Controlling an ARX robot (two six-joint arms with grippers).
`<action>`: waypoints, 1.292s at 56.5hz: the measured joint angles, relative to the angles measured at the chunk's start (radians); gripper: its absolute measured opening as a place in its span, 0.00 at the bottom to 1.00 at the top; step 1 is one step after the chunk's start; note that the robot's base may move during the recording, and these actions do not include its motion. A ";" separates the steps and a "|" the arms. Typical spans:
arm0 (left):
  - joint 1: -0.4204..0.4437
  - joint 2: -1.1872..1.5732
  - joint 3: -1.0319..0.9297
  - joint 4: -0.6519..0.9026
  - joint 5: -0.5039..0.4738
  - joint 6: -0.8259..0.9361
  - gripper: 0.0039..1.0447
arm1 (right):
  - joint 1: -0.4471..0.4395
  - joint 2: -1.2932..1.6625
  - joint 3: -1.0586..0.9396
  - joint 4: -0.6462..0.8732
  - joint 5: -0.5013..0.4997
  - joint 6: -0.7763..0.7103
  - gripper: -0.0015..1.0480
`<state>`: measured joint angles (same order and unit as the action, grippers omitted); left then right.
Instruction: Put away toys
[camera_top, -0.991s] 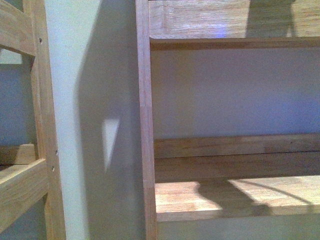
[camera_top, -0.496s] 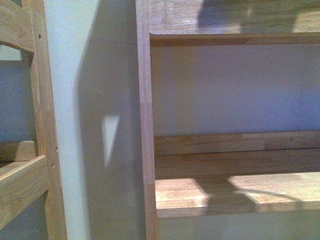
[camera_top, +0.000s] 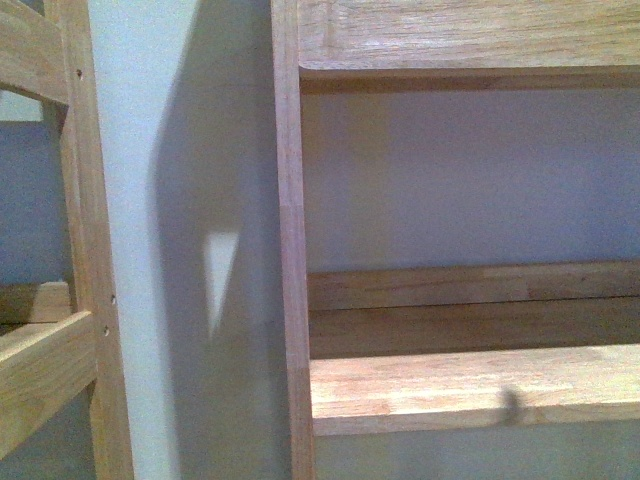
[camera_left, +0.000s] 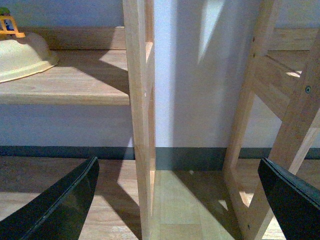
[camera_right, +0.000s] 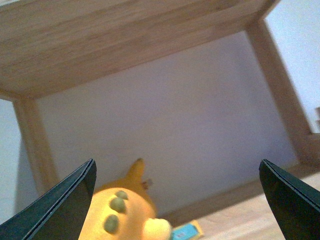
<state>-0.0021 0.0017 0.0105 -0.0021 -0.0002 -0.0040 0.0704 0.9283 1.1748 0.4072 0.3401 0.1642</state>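
Low in the right wrist frame, the fuzzy orange-yellow plush animal (camera_right: 122, 212) lies inside a light wooden shelf compartment (camera_right: 125, 45), between the right gripper (camera_right: 175, 200)'s spread fingers. Similarly, the left gripper (camera_left: 177, 200) gapes apart, holding nothing.

Wood shelf unit (camera_top: 470, 385) w/ sunlit boards; pale wall (camera_top: 150, 150) just left of it, then a wood frame (camera_top: 80, 250); wood floor (camera_left: 185, 200) below.
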 joint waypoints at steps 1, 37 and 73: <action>0.000 0.000 0.000 0.000 0.000 0.000 0.94 | -0.008 -0.020 -0.022 0.000 -0.002 0.000 0.94; 0.000 0.000 0.000 0.000 0.000 0.000 0.94 | -0.246 -0.677 -0.881 -0.224 -0.212 0.180 0.94; 0.000 0.000 0.000 0.000 0.000 0.000 0.94 | 0.019 -0.671 -1.024 -0.258 -0.122 0.135 0.94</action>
<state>-0.0021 0.0017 0.0105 -0.0021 -0.0002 -0.0040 0.0898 0.2577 0.1509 0.1493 0.2180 0.2996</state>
